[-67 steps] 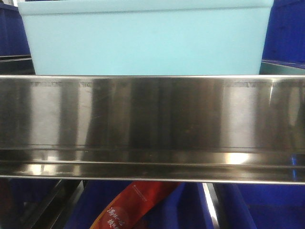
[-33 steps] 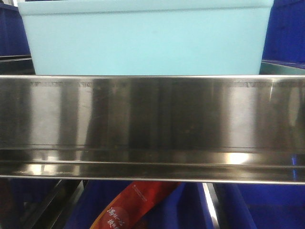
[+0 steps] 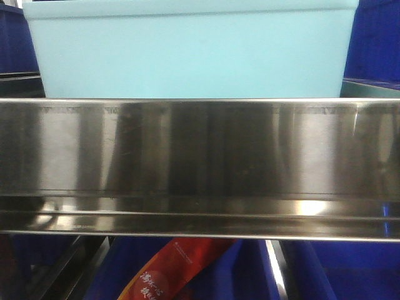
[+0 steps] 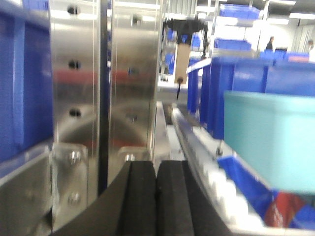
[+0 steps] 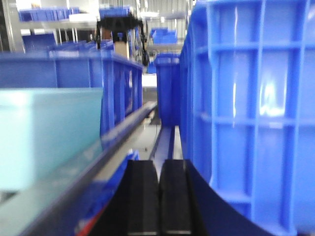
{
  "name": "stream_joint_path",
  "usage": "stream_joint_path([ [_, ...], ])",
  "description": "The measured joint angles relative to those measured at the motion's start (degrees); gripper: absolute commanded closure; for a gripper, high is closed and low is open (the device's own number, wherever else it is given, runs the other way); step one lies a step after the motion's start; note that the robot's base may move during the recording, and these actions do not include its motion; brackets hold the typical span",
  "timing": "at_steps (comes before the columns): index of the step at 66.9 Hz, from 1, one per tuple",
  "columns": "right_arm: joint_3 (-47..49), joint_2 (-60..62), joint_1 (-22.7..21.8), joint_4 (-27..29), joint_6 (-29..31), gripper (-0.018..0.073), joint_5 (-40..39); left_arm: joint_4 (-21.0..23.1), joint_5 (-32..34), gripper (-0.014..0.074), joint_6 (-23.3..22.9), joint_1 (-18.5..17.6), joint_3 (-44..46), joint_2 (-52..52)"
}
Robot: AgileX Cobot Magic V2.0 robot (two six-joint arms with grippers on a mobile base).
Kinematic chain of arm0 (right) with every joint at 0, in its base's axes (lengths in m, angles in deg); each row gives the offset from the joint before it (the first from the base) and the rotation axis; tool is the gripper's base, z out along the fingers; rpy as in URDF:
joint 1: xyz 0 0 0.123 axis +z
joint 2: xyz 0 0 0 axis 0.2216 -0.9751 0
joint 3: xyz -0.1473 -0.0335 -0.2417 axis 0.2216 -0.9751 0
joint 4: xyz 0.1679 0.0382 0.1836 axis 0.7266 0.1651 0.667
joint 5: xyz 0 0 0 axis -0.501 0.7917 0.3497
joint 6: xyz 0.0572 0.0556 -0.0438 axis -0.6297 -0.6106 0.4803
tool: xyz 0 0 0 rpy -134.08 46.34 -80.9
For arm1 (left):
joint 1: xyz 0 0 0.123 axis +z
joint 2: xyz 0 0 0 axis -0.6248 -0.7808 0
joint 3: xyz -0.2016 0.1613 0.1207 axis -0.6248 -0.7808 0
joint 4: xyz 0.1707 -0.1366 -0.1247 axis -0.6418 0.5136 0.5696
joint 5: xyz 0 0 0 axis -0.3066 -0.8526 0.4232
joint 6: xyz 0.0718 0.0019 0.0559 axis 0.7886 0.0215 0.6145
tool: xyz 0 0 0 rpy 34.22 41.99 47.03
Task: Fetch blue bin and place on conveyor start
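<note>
I find the left pincer (image 4: 156, 196) pressed together, its two black pads meeting along a seam with nothing between them. Just beyond it stands a steel upright (image 4: 129, 83) with bolt holes, and a ribbed blue crate (image 4: 19, 88) lies at the far left edge. The bin (image 4: 271, 142) sits to the right of this pincer, apart from it, with no contact visible. More dark blue crates (image 4: 246, 81) stand behind the bin, farther off.

The right pincer (image 5: 160, 196) is likewise pressed together and grips nothing. A tall blue crate (image 5: 246, 123) rises just beside it on the right. The bin (image 5: 47, 142) lies to its left, apart from the pads, so the bin sits between the two arms. The view is blurred, and I cannot tell fine detail.

From the front view, the bin (image 3: 187, 56) stands on the shelf directly behind a shiny steel rail (image 3: 200, 150), which hides its base. Its plain pale aqua wall and rim band face me squarely. Dark blue crates (image 3: 375, 44) flank it on both sides. Below the rail, a red packet (image 3: 175, 269) with printed characters lies in a blue crate (image 3: 350, 272).
</note>
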Motion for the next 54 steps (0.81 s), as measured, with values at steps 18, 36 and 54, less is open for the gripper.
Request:
stream_joint_path([
  [18, 15.6, -0.3, 0.0, 0.4, 0.0, 0.0645, 11.8, -3.1, -7.9, 0.0510, 0.0, 0.0, 12.7, -1.0],
  [36, 26.1, -10.0, 0.0, 0.4, 0.0, 0.0041, 15.9, -5.3, -14.9, 0.0079, 0.0, 0.0, 26.6, -12.1],
  [54, 27.8, -17.4, 1.0, 0.5, 0.0, 0.0013, 15.6, -5.4, -16.8, 0.0092, 0.0, -3.9, 31.6, -20.1],
])
